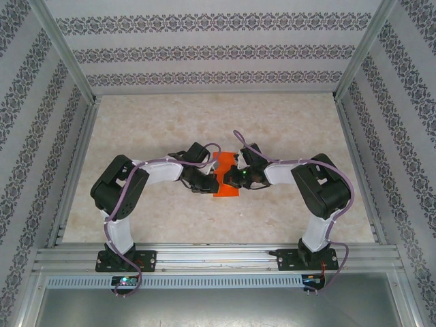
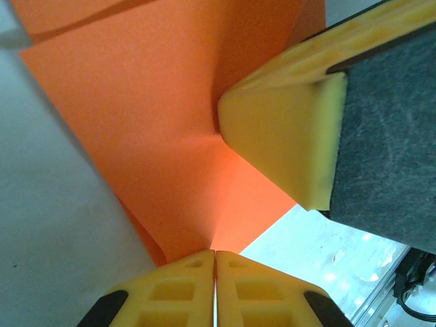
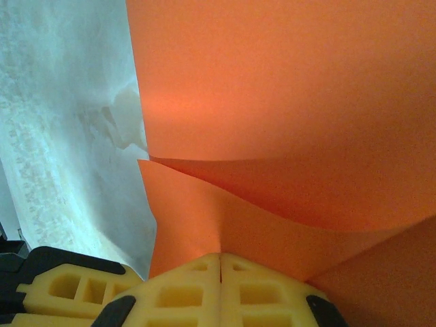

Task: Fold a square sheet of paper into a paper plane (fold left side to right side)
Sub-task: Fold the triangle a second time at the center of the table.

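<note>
Working on the square sheet of paper (image 1: 226,189), just beyond the middle of the near rail (image 1: 218,253) and partly raised. Pinched by the left gripper (image 2: 215,262) and by the right gripper (image 3: 220,262) close beside it, both sets of jaws closed tight on the paper. Held so, probably, to keep edges aligned while bringing left side over right; not yet creased flat
</note>
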